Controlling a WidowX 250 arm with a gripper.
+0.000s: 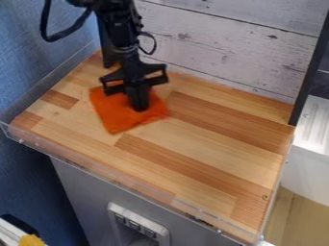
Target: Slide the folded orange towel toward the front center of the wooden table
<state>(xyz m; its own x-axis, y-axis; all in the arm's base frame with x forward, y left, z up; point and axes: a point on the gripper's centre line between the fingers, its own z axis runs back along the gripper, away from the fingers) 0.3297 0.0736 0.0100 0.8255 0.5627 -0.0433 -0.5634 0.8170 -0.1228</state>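
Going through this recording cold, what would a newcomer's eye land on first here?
Probably the bright orange cloth, lying flat on the wooden counter toward its back left. Next, the black hand right at the cloth, below the dark arm that comes in from the upper left. Behind stands a whitish plank wall.

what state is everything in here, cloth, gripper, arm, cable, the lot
orange cloth: spread roughly flat on the wooden top, partly under the gripper
gripper: lowered, pointing down at the cloth; can't tell if it grips it
arm: coming down from the top edge, left of centre
black cable: hanging in a loop beside the arm
wooden top: cloth lying toward its back left
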